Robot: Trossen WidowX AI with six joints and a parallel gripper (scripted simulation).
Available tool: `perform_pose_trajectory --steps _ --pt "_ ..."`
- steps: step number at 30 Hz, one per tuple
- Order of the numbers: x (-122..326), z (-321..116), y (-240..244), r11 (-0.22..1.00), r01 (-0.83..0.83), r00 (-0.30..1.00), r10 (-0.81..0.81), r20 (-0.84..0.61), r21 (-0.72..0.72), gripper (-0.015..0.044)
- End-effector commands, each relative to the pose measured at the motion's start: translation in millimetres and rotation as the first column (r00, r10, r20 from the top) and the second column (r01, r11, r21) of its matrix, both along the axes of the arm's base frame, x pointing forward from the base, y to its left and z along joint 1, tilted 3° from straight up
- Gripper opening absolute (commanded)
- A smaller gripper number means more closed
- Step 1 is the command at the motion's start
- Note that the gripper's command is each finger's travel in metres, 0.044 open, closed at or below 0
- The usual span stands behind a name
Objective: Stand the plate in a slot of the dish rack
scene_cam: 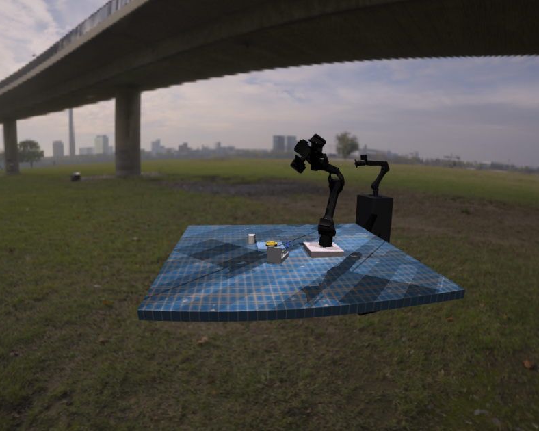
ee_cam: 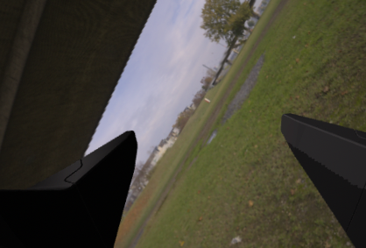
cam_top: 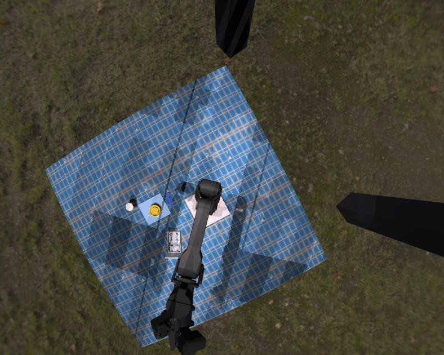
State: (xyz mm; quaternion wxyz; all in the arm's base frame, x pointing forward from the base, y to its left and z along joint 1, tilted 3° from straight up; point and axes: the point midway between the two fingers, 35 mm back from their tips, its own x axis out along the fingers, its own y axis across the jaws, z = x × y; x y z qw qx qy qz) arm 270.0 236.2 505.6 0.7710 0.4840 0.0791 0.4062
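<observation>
The gripper (scene_cam: 300, 157) is high up, fingers spread wide, holding nothing. The yellow plate (cam_top: 155, 209) lies flat near the dish rack (cam_top: 174, 242). It should come down slowly over the plate's edge.
</observation>
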Motion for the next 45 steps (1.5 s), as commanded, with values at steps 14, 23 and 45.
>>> perform_pose_trajectory --steps 14,23,45 --pt "91.9 -87.2 -66.7 0.862 0.268 0.936 -0.339 -0.095 -0.431 0.04" --pt "121.7 -142.0 -121.8 0.7 0.28 0.865 -0.481 -0.145 -0.657 0.04" --pt "103.6 -266.1 -281.1 0.338 -0.137 0.638 -0.689 -0.344 -0.931 0.04"
